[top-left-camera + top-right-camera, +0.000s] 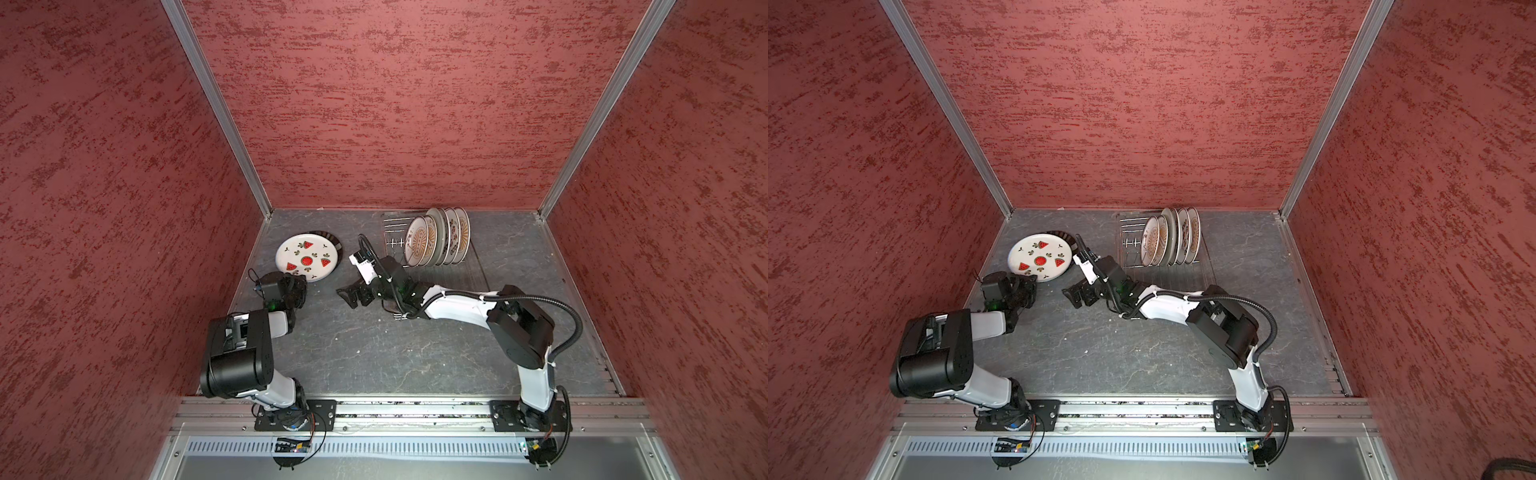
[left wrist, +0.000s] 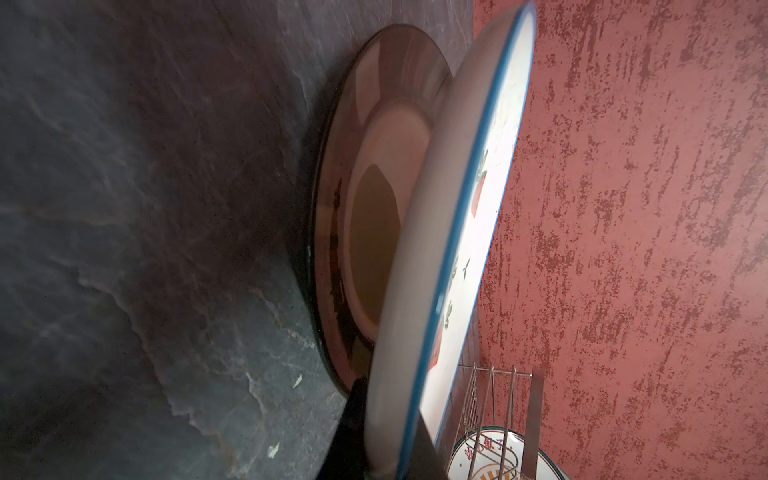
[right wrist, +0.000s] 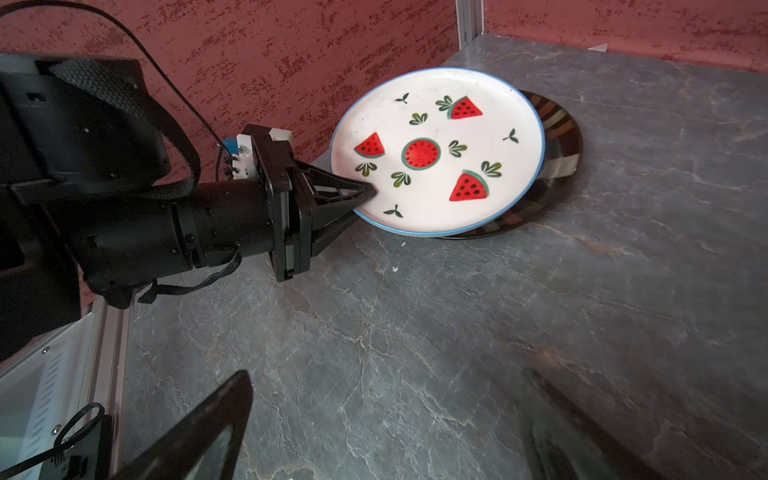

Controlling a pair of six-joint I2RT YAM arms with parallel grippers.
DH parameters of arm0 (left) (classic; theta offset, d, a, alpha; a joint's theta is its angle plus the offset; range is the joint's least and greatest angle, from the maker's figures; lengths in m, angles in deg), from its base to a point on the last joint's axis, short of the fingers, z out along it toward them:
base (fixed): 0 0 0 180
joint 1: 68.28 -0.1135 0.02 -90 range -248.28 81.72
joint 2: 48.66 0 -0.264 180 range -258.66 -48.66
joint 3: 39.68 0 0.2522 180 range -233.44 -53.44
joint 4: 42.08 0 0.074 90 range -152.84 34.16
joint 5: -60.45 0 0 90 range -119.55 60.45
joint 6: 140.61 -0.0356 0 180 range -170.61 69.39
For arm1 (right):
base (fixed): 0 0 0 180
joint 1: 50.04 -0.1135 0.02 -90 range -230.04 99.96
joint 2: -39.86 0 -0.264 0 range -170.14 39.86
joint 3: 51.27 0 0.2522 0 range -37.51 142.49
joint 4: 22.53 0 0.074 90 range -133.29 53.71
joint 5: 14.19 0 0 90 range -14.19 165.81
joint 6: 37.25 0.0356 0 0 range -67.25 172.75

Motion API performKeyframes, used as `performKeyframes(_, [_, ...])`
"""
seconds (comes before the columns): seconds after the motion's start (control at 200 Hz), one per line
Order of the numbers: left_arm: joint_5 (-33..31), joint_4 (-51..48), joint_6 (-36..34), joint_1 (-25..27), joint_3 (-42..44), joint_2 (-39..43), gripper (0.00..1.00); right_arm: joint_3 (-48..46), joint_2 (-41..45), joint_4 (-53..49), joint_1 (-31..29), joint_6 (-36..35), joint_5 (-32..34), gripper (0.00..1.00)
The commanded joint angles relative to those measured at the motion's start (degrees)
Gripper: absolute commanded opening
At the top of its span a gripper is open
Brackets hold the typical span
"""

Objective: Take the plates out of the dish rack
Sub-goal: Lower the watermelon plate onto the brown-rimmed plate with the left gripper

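Out: glossy grey plate (image 3: 561, 137) on bench (image 1: 374, 353), white watermelon plate (image 3: 436, 153) gripped by left end effector (image 3: 363, 200); six small plates (image 1: 438, 239) in wire rack (image 1: 392, 232); right end effector (image 1: 348, 297) wide

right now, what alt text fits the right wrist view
The left claw pinches the rim of a white watermelon plate, tilted over a dark plate on the grey table. The right claw stands open in the foreground.

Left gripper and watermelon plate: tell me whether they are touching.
Touching. The right wrist view shows the left gripper shut on the rim of the watermelon plate.
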Motion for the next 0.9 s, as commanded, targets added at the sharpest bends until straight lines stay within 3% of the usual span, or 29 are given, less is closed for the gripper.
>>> performKeyframes(0.0, [-1.29, 3.74, -1.33, 0.04, -3.26, 0.21, 0.00, 2.27, -0.67, -0.17, -0.39, -1.55, -0.46, 0.99])
performKeyframes(0.125, [-2.57, -2.47, -2.04, 0.57, -6.08, -0.24, 0.00, 2.37, -0.68, -0.26, -0.38, -1.78, 0.07, 0.99])
performKeyframes(0.716, [-0.91, -7.84, -0.92, 0.70, -11.08, -6.47, 0.00, 1.94, -0.60, -0.46, -0.40, -2.04, 0.83, 0.99])
performKeyframes(0.897, [0.34, -9.91, -0.64, 0.74, -12.88, -8.07, 0.09, 1.56, -0.51, -0.01, -0.40, -1.99, 1.38, 0.99])
